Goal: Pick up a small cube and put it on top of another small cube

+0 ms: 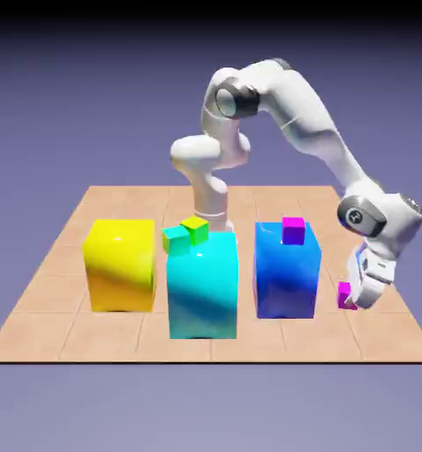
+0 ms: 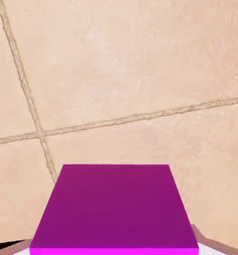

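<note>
Your gripper has clamped onto the pink cube down on the tiled table, right of the blue block.

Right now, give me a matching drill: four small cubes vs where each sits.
Column 1:
1 hot-pink small cube
2 violet-magenta small cube
3 yellow-green small cube
4 teal-green small cube

Column 2:
A on the blue block
B on the cyan block, nearer the yellow block
C in the shut gripper, at the table
D on the cyan block, farther back

Pairs: 1-C, 2-A, 3-D, 4-B
</note>
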Robot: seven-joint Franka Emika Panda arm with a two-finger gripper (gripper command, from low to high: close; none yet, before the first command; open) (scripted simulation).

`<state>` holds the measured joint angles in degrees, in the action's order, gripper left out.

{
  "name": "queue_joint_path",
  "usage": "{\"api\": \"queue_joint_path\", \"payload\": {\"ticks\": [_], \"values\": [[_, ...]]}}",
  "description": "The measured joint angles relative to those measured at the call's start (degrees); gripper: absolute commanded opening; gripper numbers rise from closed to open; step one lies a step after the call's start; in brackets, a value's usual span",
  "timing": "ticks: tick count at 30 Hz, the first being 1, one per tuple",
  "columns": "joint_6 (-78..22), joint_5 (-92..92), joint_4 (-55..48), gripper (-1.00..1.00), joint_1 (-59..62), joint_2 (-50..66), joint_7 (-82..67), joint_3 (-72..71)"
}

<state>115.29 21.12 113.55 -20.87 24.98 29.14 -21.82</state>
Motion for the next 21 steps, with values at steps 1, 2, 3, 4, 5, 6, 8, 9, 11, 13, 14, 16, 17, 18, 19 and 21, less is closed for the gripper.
{"api": "queue_joint_path", "payload": {"ticks": [1,2,3,4,5,6,8,9,11,13,14,16,17,18,19,21], "values": [[-1.5,-2.4,0.4,-1.0,-0.3,-2.1,0.6,0.8],[-2.9,-4.8,0.7,-1.0,-0.6,-4.2,1.1,1.6],[-4.4,-7.2,1.1,-1.0,-0.8,-6.2,1.7,2.3],[-5.9,-9.6,1.5,-1.0,-1.1,-8.3,2.3,3.1],[-7.4,-12.0,1.9,-1.0,-1.4,-10.4,2.9,3.9],[-8.8,-14.4,2.2,-1.0,-1.7,-12.5,3.4,4.7],[-11.8,-19.3,3.0,-1.0,-2.2,-16.6,4.6,6.2],[-13.0,-20.0,3.7,-1.0,-1.4,-18.7,4.8,6.1],[-15.3,-20.9,5.3,-1.0,0.5,-22.8,5.1,5.5],[-17.6,-21.8,6.9,-1.0,2.3,-27.0,5.5,4.9],[-18.7,-22.2,7.7,-1.0,3.1,-29.1,5.6,4.6],[-21.0,-23.0,9.2,-1.0,4.9,-33.2,6.0,4.0],[-22.1,-23.5,10.0,-1.0,5.8,-35.3,6.1,3.7],[-23.2,-23.8,10.8,-1.0,6.7,-37.3,6.3,3.3],[-22.5,-21.6,11.0,-1.0,7.6,-36.7,5.8,2.3],[-20.4,-21.6,13.1,-1.0,7.6,-36.6,5.8,2.2]]}}
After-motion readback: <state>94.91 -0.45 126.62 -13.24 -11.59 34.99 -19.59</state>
